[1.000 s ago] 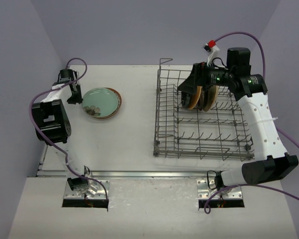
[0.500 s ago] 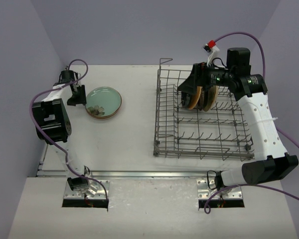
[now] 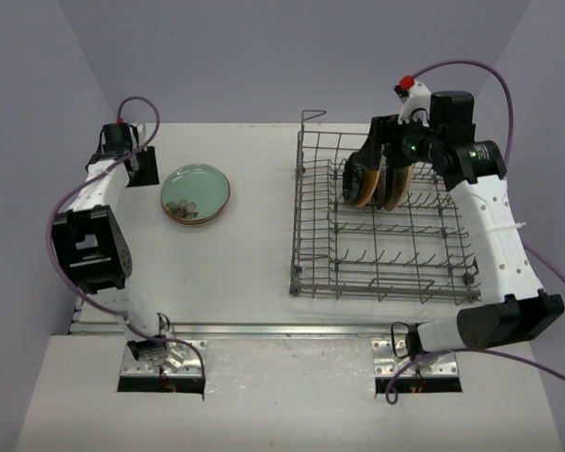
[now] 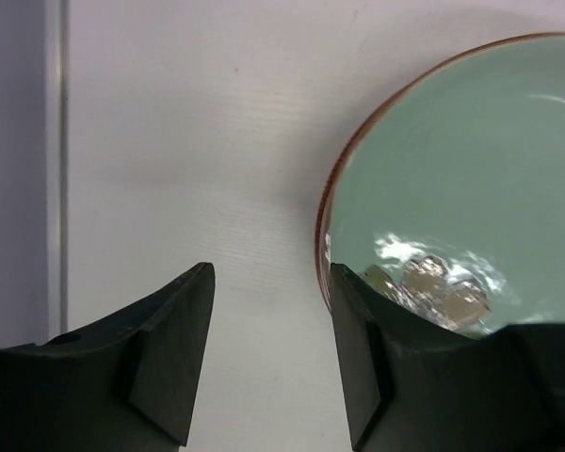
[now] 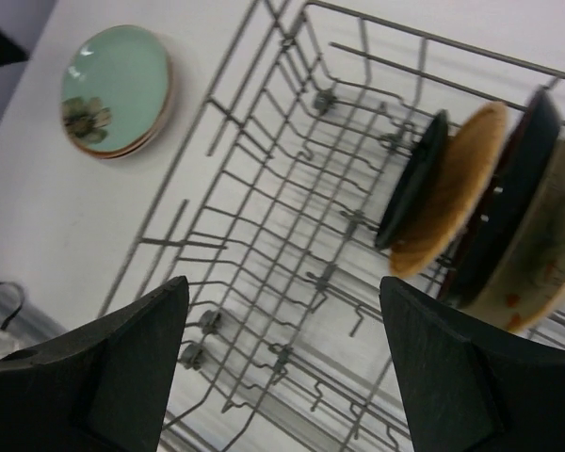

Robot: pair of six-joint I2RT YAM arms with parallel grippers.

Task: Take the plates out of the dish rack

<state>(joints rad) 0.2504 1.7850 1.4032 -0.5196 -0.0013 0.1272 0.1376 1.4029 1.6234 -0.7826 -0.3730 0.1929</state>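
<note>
The grey wire dish rack point(image 3: 386, 247) point(image 5: 264, 217) stands on the right of the table. Several plates stand upright in its back row: a black one point(image 5: 412, 179), a tan-orange one point(image 5: 454, 188) point(image 3: 364, 187), another dark one point(image 5: 510, 202) and a cream one point(image 5: 546, 250). My right gripper point(image 3: 371, 158) point(image 5: 282, 292) hovers above and just left of them, open, holding nothing. A pale green plate point(image 3: 196, 188) point(image 4: 471, 179) point(image 5: 115, 87) tops a small stack on the table at the left. My left gripper point(image 3: 143, 168) point(image 4: 269, 282) is open over bare table beside that stack's rim.
The left wall and the table's edge strip point(image 4: 55, 160) run close behind the left gripper. A raised wire loop point(image 3: 312, 121) stands at the rack's far left corner. The rack's front rows of tines point(image 3: 377, 259) hold nothing.
My left gripper has opened and risen beside the plate stack. The right wrist has tipped down above the racked plates, its jaws a little narrower.
</note>
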